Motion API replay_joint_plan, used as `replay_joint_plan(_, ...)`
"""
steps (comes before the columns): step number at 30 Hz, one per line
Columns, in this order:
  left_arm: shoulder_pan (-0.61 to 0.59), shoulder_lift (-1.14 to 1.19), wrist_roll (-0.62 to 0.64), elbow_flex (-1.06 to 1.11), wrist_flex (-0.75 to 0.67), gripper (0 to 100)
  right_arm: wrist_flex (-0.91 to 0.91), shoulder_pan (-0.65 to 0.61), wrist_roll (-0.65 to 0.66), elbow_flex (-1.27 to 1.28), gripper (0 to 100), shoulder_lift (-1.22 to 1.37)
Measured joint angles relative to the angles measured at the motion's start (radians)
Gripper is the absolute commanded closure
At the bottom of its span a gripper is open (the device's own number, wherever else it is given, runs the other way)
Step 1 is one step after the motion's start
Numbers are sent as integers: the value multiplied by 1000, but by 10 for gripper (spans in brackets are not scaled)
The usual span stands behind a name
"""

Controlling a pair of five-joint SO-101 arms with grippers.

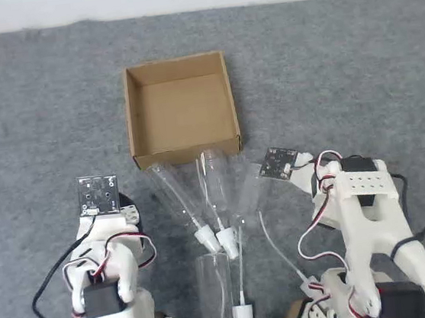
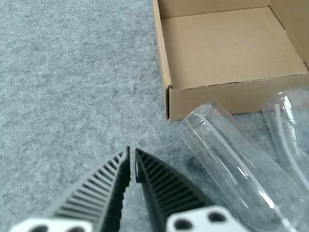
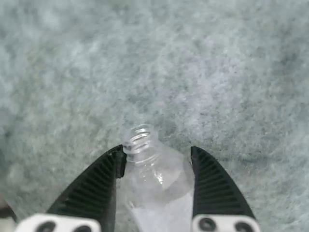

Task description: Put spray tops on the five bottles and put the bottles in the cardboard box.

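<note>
Left gripper: fingers together, empty, above the carpet, near-left of the cardboard box.
Right gripper: fingers clamped on an uncapped bottle, near-right of the box.
Capped bottles: two, lying just near of the box.

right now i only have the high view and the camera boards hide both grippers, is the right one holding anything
Observer: Yes. In the right wrist view the right gripper is closed on a clear bottle, one finger on each side of its shoulder.
Operator: spray top on that one
Observer: No, its threaded neck is bare.
Operator: and the left one
Observer: The left gripper is shut with nothing in it, over the carpet just short of the cardboard box.
</note>
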Motion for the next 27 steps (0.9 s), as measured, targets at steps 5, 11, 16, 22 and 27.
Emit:
replay_joint_plan(5, 0, 0, 0, 0, 0, 984, 0, -44, -140, 0, 912, 0)
replay_joint_plan(11, 0, 0, 0, 0, 0, 984, 0, -97, -287, 0, 913, 0)
replay_joint_plan(16, 0, 0, 0, 0, 0, 984, 0, -130, -376, 0, 907, 0)
replay_joint_plan(22, 0, 0, 0, 0, 0, 984, 0, -163, -387, 0, 762, 0)
replay_joint_plan(27, 0, 0, 0, 0, 0, 984, 0, -166, -391, 0, 708, 0)
